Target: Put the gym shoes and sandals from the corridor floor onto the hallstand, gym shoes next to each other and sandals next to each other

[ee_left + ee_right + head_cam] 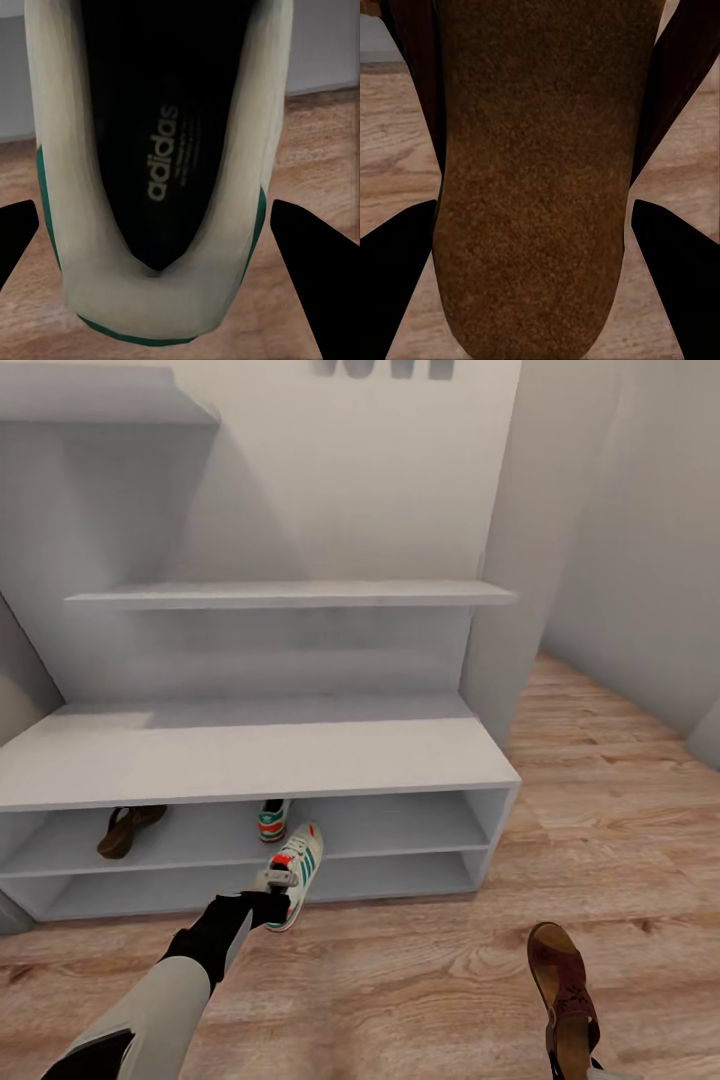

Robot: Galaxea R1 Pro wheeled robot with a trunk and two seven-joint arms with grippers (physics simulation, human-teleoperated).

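Two shoes were in hand. Left pincer (276, 893) gripped a gym shoe (294, 872) at the heel end, toe pointing away from it toward the hallstand (250, 755). That shoe hung tilted just in front of the open shelf levels, apart from the corridor floor (420, 980). In the left wrist view the held gym shoe (161, 172) sat between the two dark fingers (311, 259), heel collar nearest the camera, insole lettering readable.

Second gym shoe (272, 819) stood on the upper open shelf, just beyond the left pincer and slightly to its left, heel facing out. One sandal (128, 830) lay on the same shelf level, well to the left of that pincer.

Right pincer (536, 300) held the other sandal (565, 990); in the head view it was low at the right, well apart from the hallstand and far to the right of the left pincer. Right wrist view showed the tan footbed of the sandal (536, 187) running between both fingers (397, 277), wood floor behind. Contact at the finger pads was hidden, but the sandal sat squarely between them.
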